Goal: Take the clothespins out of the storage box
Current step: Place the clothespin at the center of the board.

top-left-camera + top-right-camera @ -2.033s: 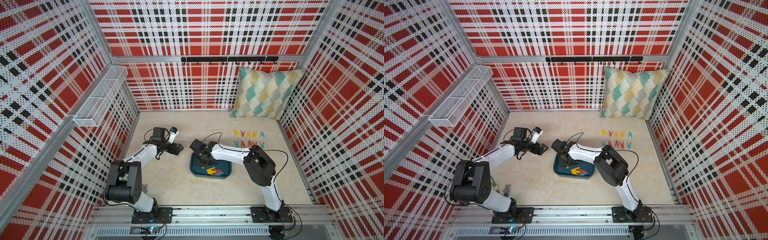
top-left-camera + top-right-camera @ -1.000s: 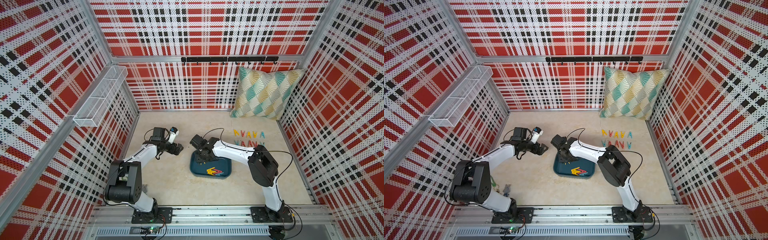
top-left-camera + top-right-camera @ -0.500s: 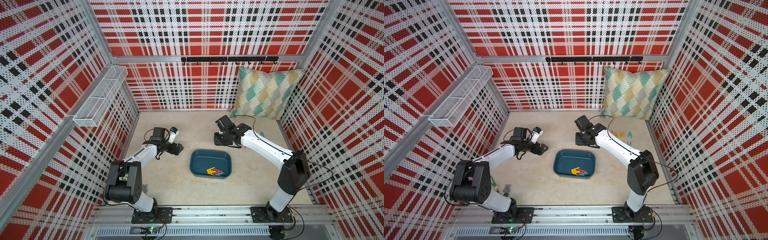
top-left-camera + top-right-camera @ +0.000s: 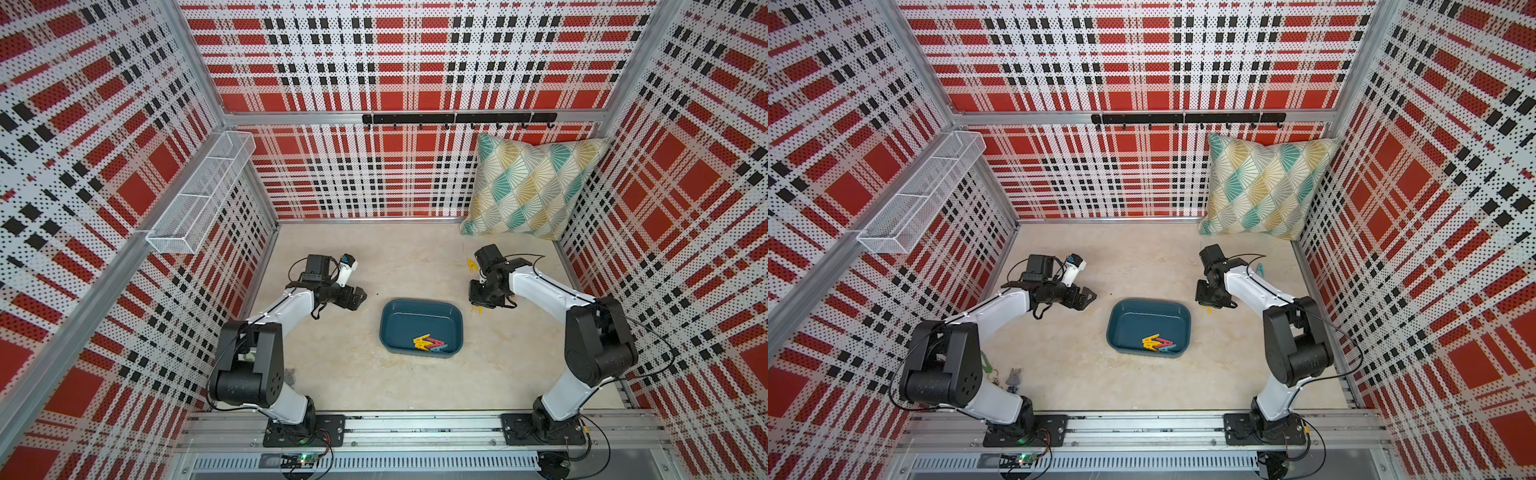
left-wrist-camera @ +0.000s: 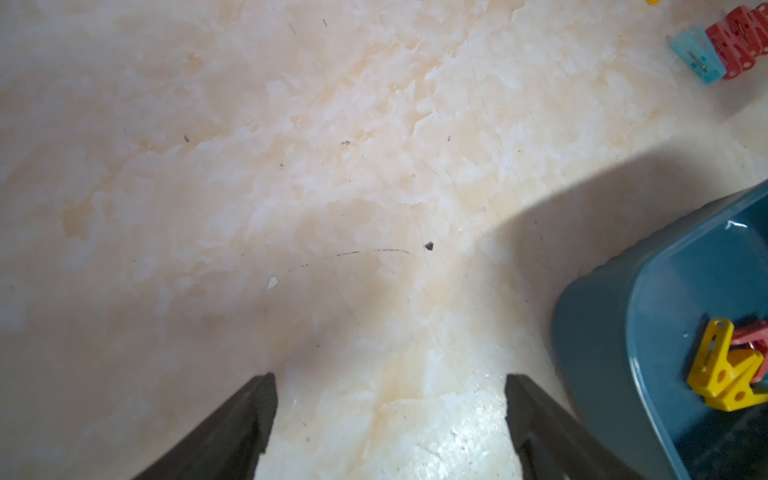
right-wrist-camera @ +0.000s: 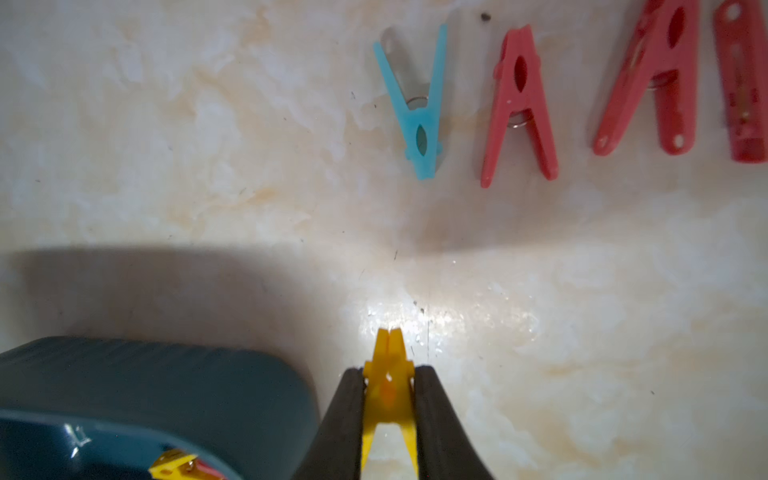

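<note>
The right tool [image 6: 388, 374] pinches a yellow clothespin [image 6: 388, 395] close over the counter [image 6: 208, 145], just beside the storage box [image 4: 409, 324]. More clothespins [image 4: 429, 343] lie heaped in one corner of the box. The left tool [image 5: 389, 380] stands wide and empty on the box's other side.
</note>
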Available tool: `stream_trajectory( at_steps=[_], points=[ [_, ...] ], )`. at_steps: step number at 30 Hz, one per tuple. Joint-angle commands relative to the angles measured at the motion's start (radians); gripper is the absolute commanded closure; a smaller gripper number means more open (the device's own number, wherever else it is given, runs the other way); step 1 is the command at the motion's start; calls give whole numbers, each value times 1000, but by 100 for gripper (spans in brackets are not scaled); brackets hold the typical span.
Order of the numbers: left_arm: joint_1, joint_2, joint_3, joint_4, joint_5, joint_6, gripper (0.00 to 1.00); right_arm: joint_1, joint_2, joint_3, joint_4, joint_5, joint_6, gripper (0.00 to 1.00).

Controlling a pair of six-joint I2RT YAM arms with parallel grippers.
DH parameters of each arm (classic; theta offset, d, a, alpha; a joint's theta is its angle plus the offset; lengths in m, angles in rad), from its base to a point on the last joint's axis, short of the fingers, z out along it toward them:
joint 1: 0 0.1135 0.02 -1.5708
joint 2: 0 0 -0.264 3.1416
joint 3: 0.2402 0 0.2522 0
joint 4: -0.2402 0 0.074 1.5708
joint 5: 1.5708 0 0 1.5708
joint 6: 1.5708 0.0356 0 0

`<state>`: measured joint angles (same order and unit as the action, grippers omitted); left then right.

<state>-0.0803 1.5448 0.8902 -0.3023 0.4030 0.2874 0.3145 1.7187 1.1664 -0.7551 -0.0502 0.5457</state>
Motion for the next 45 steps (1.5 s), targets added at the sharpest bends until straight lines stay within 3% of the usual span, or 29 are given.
stream_trajectory(
  at_steps=[1,16,30,38,45],
  points=[
    [-1,-8,-13,13,-3,-7,8,-21,49,-17,57,-14,-22,83],
    [-3,-6,-11,13,-4,-7,8,-45,143,-3,88,18,-29,80],
    [-7,-23,-6,12,-27,13,8,-47,123,14,56,35,-37,62],
    [-98,13,74,-70,-163,171,9,-48,20,65,-33,76,-40,56],
    [-211,56,194,-123,-138,173,9,-48,-121,77,-72,122,-34,53]
  ],
)
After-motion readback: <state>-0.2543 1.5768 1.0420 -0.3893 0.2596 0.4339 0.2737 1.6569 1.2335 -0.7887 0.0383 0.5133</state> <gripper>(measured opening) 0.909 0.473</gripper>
